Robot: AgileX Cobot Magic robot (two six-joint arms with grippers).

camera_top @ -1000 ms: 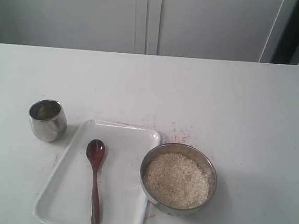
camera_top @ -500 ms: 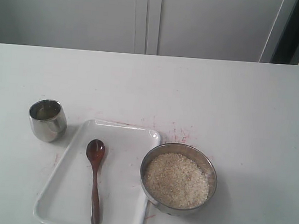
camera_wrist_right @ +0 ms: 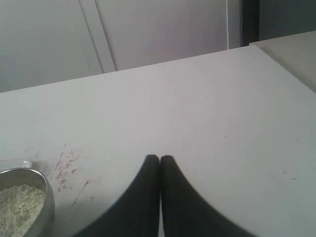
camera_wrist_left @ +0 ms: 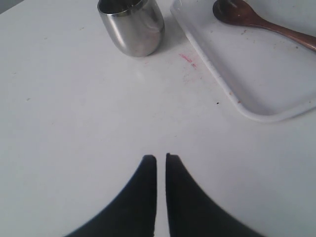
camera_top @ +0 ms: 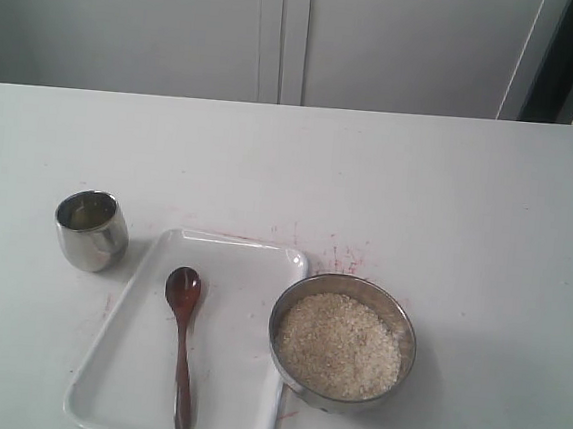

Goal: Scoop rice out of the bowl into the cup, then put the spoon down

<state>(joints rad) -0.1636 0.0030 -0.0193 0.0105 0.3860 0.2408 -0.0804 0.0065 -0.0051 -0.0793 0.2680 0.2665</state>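
The wide steel bowl (camera_top: 342,342) sits front right of centre, filled with off-white rice (camera_top: 337,345); its rim and rice (camera_wrist_right: 17,207) show in the right wrist view. The small steel cup (camera_top: 91,230) stands at the left, also seen as the cup (camera_wrist_left: 132,25) in the left wrist view. The dark wooden spoon (camera_top: 183,346) lies in the white tray (camera_top: 135,402), oval end toward the back. My left gripper (camera_wrist_left: 161,158) hangs over bare table short of the cup, shut and empty. My right gripper (camera_wrist_right: 159,159) is shut and empty, to the right of the bowl. Neither arm shows in the exterior view.
Pink scribble marks (camera_top: 338,254) stain the table behind the bowl, and a pink smear (camera_wrist_left: 186,59) lies between cup and tray. The table's far edge (camera_top: 296,106) meets white cabinet doors. A second surface (camera_wrist_right: 291,52) adjoins at the far right.
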